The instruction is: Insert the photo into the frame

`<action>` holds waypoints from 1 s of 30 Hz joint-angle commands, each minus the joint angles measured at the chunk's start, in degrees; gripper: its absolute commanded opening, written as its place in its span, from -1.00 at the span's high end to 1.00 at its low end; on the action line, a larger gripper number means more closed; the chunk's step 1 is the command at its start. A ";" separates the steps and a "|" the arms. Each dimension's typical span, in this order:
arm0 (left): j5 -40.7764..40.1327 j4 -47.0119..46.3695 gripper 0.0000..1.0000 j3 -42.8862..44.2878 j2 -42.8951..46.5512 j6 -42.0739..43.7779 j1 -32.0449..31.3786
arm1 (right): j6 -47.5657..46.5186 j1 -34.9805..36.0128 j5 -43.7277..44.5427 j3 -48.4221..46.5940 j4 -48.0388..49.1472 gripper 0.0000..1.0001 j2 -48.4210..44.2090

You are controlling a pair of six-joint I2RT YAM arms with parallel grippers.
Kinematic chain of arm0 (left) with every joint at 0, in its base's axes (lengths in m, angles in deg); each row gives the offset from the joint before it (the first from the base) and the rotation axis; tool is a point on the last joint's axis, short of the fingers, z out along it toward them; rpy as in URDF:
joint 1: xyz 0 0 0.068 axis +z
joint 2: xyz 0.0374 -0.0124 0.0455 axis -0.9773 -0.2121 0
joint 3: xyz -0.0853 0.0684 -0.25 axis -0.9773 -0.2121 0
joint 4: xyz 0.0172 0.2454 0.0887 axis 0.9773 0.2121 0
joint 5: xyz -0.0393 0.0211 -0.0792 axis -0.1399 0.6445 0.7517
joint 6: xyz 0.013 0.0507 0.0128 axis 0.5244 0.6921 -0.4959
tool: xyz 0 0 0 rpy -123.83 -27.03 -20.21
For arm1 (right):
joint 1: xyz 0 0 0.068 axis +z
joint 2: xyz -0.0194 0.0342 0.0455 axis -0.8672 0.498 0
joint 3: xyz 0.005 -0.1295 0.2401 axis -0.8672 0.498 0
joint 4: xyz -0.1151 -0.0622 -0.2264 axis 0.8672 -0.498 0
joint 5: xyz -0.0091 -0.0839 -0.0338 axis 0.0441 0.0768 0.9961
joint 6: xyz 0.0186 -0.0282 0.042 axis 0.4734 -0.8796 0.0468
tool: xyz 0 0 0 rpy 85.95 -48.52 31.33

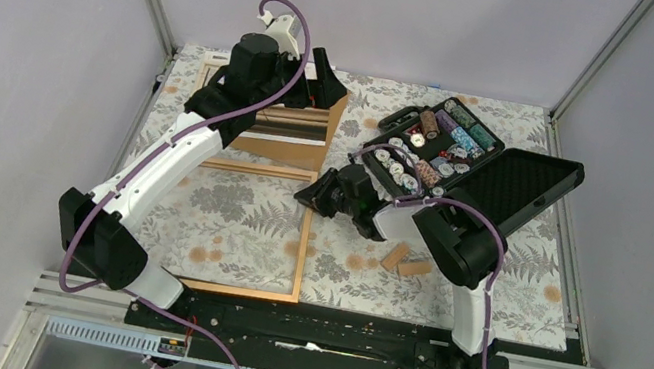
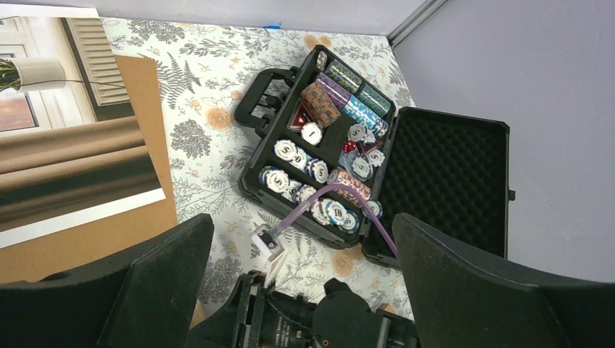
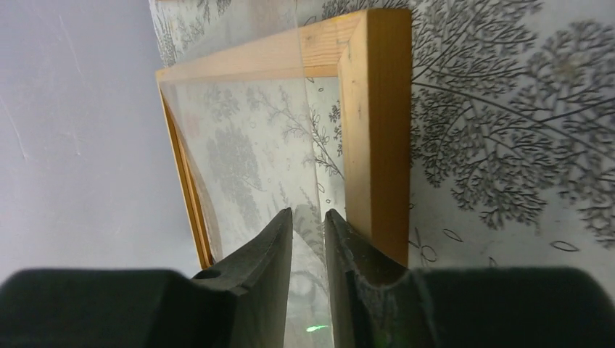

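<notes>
The photo (image 1: 292, 120), a print with beige-brown bands, lies face up on a brown backing board (image 1: 308, 153) at the back of the table; it also shows in the left wrist view (image 2: 65, 145). The frame (image 1: 305, 242), with a thin orange-tan border, lies flat at front left. My left gripper (image 1: 320, 72) hangs above the board's far right edge, open wide and empty (image 2: 301, 221). My right gripper (image 1: 309, 192) is at the frame's far right corner. Its fingers (image 3: 308, 212) are nearly shut, just inside the wooden rail (image 3: 377, 130), over the clear pane, with nothing between them.
An open black case (image 1: 441, 149) of poker chips stands at back right, its foam-lined lid (image 1: 530, 190) laid open; it also shows in the left wrist view (image 2: 326, 145). Two small wooden blocks (image 1: 403, 260) lie by the right arm. A floral cloth (image 1: 531, 271) covers the table.
</notes>
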 commanded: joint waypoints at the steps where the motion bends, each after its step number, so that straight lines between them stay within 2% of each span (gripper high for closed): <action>1: -1.63 -2.75 -0.97 0.13 -0.55 2.15 -0.18 | -5.85 -3.31 6.82 4.19 -4.81 0.41 -1.27; 6: -9.65 1.74 -0.97 3.21 -3.40 7.75 -2.70 | -9.54 -4.26 2.11 5.76 -0.89 0.53 -2.42; 9: -17.76 6.76 -0.97 2.76 -4.83 9.03 -2.84 | -6.65 -4.22 -4.85 7.45 9.69 0.54 -0.44; 11: -19.17 10.20 -0.97 -0.31 -3.82 7.46 -0.20 | -4.19 -4.28 -8.01 8.78 15.12 0.47 0.68; 15: -14.49 10.51 -0.97 -14.01 5.96 2.45 14.10 | -4.58 -4.30 -12.16 7.84 15.53 0.23 1.12; 18: -10.74 10.82 -0.98 -21.74 11.64 1.10 30.26 | -6.70 -4.30 -14.93 5.44 13.05 0.15 2.13; 22: -11.47 10.59 -0.97 -26.82 12.33 0.89 43.87 | -7.26 -4.25 -16.62 4.65 12.92 0.13 3.95; 25: -15.47 9.07 -0.97 -28.98 10.38 -1.35 49.89 | -6.53 -4.26 -19.78 3.76 14.75 0.12 4.99; 28: -20.51 6.18 -0.97 -30.15 8.30 -1.38 51.66 | -5.78 -4.30 -20.44 4.38 16.46 0.10 4.91; 30: -19.76 5.83 -0.97 -29.46 5.27 -1.61 53.27 | -5.79 -4.30 -20.89 4.33 16.80 0.10 5.13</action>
